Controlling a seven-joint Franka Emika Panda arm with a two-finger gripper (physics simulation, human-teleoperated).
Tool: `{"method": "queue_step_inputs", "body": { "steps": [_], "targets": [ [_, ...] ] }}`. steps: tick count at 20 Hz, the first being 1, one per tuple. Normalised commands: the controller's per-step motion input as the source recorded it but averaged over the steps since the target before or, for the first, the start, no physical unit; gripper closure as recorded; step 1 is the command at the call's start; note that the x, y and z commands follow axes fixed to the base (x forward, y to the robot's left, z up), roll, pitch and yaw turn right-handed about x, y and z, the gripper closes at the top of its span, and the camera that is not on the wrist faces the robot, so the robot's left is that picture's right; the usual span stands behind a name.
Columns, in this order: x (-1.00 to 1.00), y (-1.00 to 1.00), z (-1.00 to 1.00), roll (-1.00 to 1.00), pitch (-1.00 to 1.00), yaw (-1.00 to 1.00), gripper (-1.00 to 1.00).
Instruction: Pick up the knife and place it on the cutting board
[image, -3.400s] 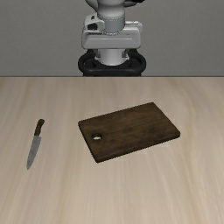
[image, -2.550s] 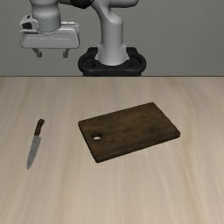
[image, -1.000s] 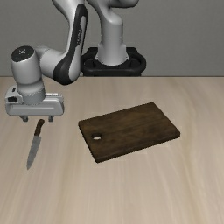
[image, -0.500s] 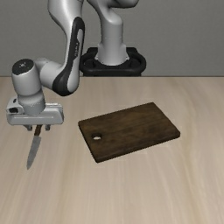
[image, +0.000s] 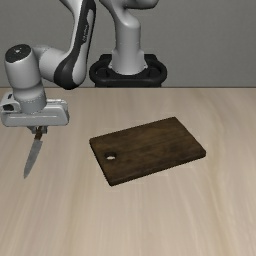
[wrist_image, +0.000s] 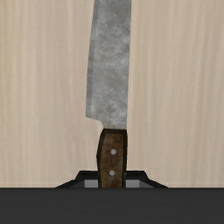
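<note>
A pale wooden counter (image: 200, 215) seen from the front and above, with a white robot arm reaching out from its dark round base (image: 128, 70) at the far edge. The arm bends down toward the exterior view's left, and its gripper (image: 38, 130) hangs there above the counter, fingers pointing down. The gripper is closed on the knife (image: 30, 157), clamping its brown handle. The grey blade extends from below the gripper toward the near side, slanting a little to the exterior view's left, and ends in a narrow tip. Whether the tip touches the counter or is clear of it cannot be told. To the exterior view's right of the knife, well apart from it, a dark brown rectangular cutting board (image: 150, 148) lies flat near the middle of the counter, turned at an angle, with a small round hole (image: 110, 158) near its nearer left corner. In the wrist view, the knife (wrist_image: 111, 70) runs straight out from the gripper (wrist_image: 115, 182). Its wooden handle (wrist_image: 114, 157), with two pale rivets, sits between the fingertips, and the mottled grey blade stretches away over the light wood grain of the counter (wrist_image: 35, 87).
</note>
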Motion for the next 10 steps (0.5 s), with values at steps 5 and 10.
{"method": "queue_step_inputs", "body": {
  "steps": [5,10],
  "targets": [
    [0.0,0.0,1.0,0.0,0.0,0.0,1.0],
    [0.0,0.6,0.4,0.0,0.0,0.0,1.0]
  ]
}}
